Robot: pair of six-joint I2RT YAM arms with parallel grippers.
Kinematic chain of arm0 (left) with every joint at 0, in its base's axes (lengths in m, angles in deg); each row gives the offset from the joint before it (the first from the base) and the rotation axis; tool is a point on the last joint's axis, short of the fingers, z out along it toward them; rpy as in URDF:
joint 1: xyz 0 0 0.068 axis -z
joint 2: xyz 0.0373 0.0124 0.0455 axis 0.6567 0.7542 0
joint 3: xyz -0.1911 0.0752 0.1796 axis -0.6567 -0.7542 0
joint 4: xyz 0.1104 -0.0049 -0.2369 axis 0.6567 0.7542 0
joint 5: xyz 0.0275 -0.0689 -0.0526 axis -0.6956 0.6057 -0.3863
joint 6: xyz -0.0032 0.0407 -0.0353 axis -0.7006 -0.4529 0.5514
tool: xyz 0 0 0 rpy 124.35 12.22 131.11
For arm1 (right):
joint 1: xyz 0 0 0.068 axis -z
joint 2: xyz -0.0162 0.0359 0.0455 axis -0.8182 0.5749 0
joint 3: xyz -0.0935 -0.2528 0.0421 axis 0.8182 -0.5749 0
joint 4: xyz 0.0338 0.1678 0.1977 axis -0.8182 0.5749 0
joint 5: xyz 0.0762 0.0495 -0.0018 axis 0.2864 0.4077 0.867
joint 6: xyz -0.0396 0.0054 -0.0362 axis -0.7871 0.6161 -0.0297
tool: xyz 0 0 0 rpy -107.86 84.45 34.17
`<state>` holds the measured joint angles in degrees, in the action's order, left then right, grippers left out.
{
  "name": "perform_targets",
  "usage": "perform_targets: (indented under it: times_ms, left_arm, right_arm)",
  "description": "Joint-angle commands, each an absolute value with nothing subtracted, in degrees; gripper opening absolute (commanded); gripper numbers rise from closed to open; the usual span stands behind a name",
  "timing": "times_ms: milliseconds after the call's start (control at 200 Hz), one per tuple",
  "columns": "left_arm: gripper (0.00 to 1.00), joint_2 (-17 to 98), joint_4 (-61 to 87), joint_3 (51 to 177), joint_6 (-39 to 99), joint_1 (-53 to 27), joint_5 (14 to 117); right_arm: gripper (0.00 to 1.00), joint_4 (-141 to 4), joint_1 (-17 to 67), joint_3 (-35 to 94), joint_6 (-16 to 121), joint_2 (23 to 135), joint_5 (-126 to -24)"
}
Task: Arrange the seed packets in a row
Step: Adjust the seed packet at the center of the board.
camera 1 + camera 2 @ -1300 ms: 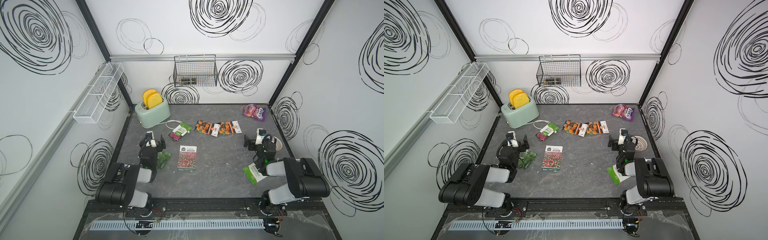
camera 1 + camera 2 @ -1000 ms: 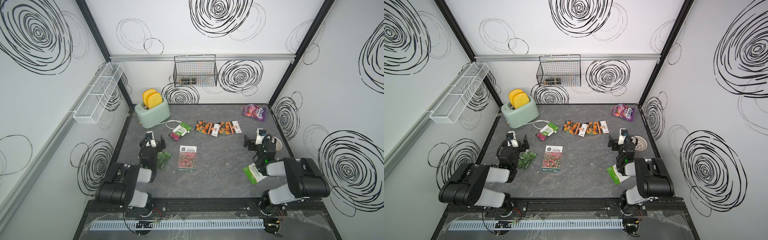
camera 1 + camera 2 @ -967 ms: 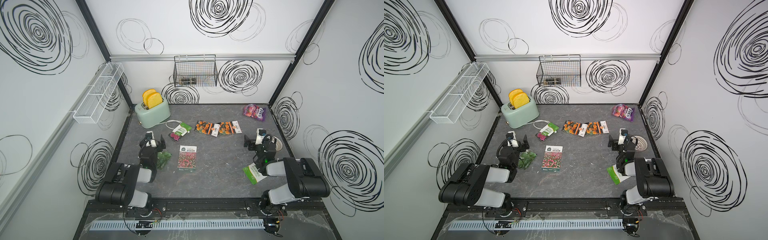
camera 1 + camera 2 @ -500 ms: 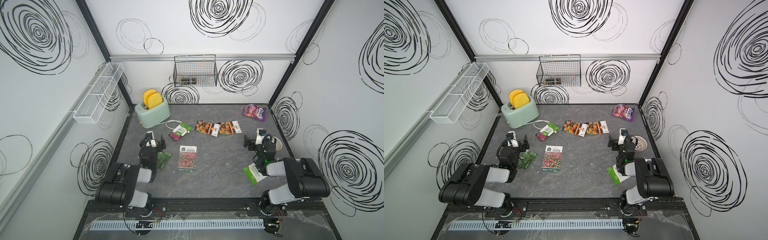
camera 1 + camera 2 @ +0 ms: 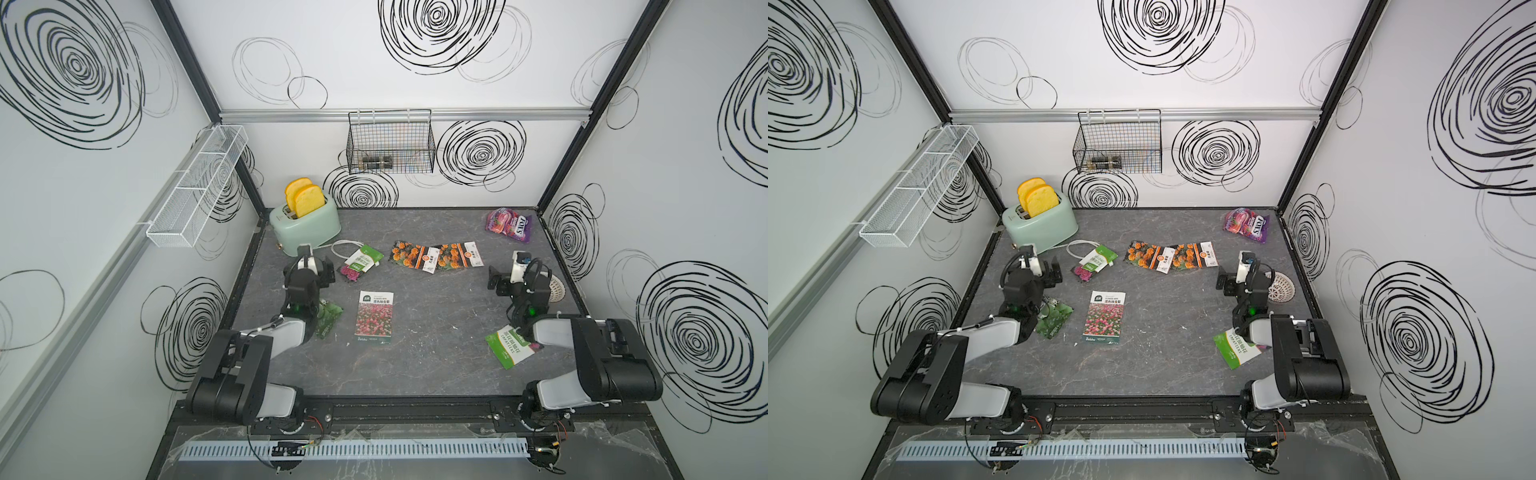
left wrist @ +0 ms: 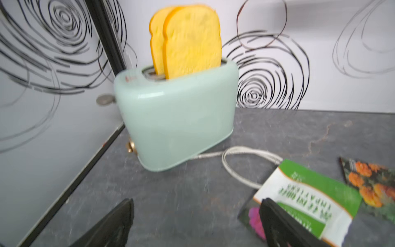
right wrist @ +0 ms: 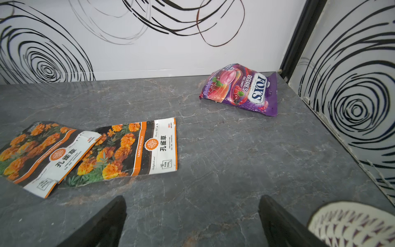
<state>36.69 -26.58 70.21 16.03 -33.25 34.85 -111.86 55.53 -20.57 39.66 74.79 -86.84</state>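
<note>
Six seed packets point(image 5: 1104, 318) are counted, scattered over the table point(image 5: 436, 365): two overlapped marigold packets point(image 5: 409, 254) at the back, two Impatiens packets point(image 5: 360, 264) at opposite sides, one pink-field packet point(image 5: 375, 320) mid-table, one dark green packet point(image 5: 330, 320) beside the left arm point(image 5: 286, 336). The left gripper point(image 6: 195, 205) and right gripper point(image 7: 192, 198) are spread wide, empty.

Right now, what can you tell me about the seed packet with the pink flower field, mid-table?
The pink flower-field packet is a flat rectangle: white top band with a small green logo and print, a photo of pink and red blooms, a dark green strip below. It lies face up on the grey table, apart from everything else.
</note>
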Motion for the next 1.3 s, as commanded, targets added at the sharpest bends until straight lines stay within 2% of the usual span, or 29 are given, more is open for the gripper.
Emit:
perform_targets:
  times_ms: [0,145,385,530,670,986,1296]
  left_arm:
    - [0.96,33.45,-11.21,75.11,17.62,-30.97,30.63]
    - [0.96,32.39,-1.59,78.24,23.36,-29.52,34.06]
    - [0.96,26.6,9.77,76.07,36.68,-28.21,37.08]
    - [0.96,25.11,17.59,77.2,42.35,-29.05,36.81]
    - [0.96,24.75,23.51,76.06,49.37,-33.47,40.64]
    - [0.96,22.29,31.71,71.58,57.81,-44.21,47.25]
    - [0.96,23.92,27.61,65.03,60.3,-50.01,51.84]
  right_arm:
    - [0.98,-91.24,54.75,-10.88,45.58,72.08,-88.91]
    - [0.98,-77.72,49.97,-3.87,53.26,71.34,-81.45]
    - [0.98,-80.34,31.95,3.67,66.72,77.18,-72.38]
    - [0.99,-78.31,22.48,13.55,67.36,86.91,-70.41]
    - [0.99,-73.92,16.6,22.84,62.91,95.22,-66.0]
    - [0.98,-71.94,12.55,29.06,56.47,102.07,-59.04]
    - [0.98,-71.44,11.06,24.89,54.46,98.47,-57.74]
